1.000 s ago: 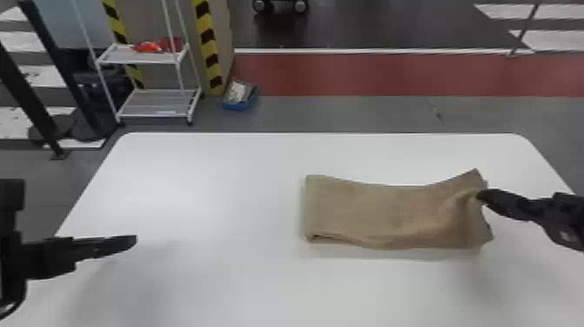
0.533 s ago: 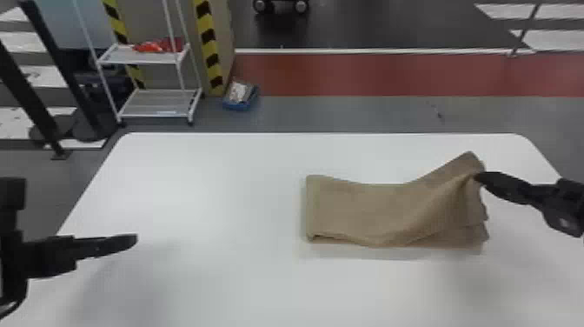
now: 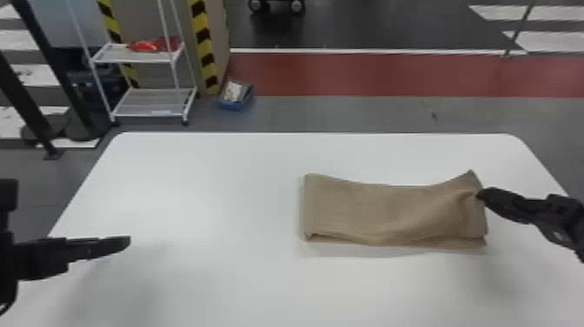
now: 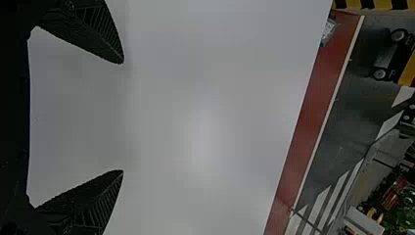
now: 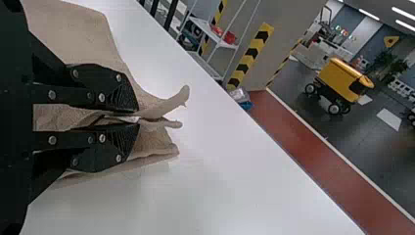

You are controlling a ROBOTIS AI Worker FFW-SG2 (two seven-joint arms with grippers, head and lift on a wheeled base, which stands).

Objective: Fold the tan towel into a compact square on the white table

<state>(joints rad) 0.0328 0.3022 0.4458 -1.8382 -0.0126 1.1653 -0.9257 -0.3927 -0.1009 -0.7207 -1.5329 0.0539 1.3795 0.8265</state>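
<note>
- Well, from where I stand the right gripper (image 5: pixel 138 117) is just opening its two fingers to let go of the tan towel (image 3: pixel 391 213), at the end nearest that arm.
- The towel lies on the white table (image 3: pixel 217 208) as a long folded strip, running from the right gripper's tips toward the robot's left, with the far corner just beyond those tips peaked up.
- Well apart from it, off the strip's other end, the left gripper (image 3: pixel 129 240) waits with its fingers spread wide and nothing between them.
- To me this looks like the cross fold is still to come: the strip is long and narrow, so bringing one end over the other should make the square.
- Next, I'd say, the right gripper needs to open further and let go of its end, leaving the towel where it lies.
- My worry is the layers below the grip; if the fingers miss one, it could trail behind and leave the square crooked.
</note>
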